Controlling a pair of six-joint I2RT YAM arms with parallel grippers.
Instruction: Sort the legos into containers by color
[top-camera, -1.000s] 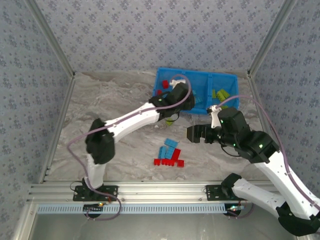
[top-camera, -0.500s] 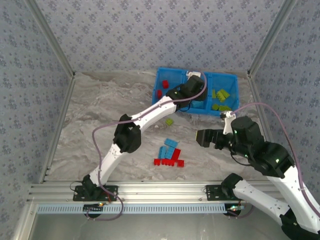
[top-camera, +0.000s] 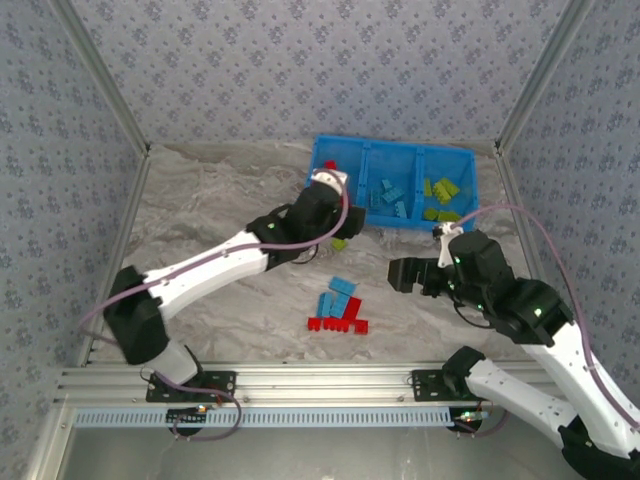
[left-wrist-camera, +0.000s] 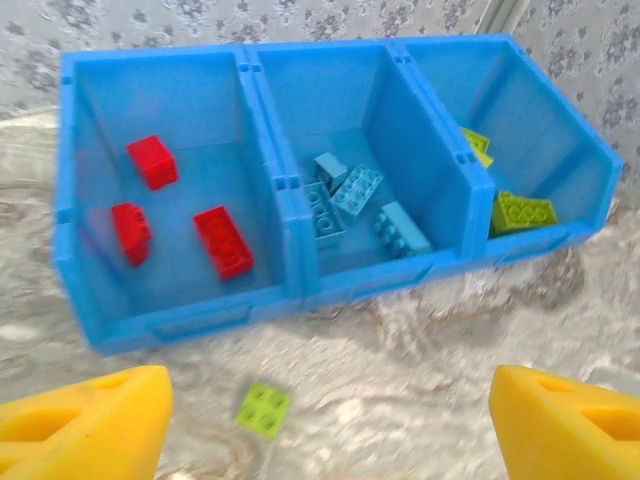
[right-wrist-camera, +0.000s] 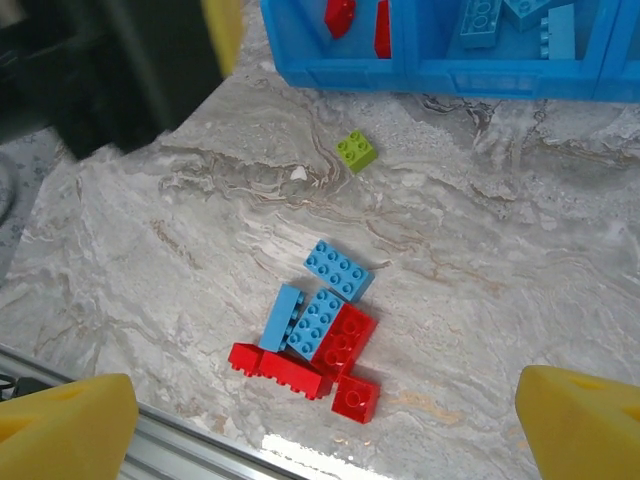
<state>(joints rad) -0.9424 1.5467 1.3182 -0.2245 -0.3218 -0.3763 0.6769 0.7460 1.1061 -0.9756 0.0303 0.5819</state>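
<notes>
Left pincer (left-wrist-camera: 325, 425) gaping empty at bottom edge, tray (left-wrist-camera: 300, 290) sitting across upper frame, green brick (left-wrist-camera: 263, 408) lying between them, right pincer (right-wrist-camera: 322, 425) spreading open below centre pile (right-wrist-camera: 320, 335).

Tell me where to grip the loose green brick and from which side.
Pinch the green brick across two opposite side walls, coming straight down. It lies flat on the table, studs up, apart from the tray with nothing touching it, so its sides look free. It sits skewed to the tray's front, so the jaws probably need turning to match.
</notes>
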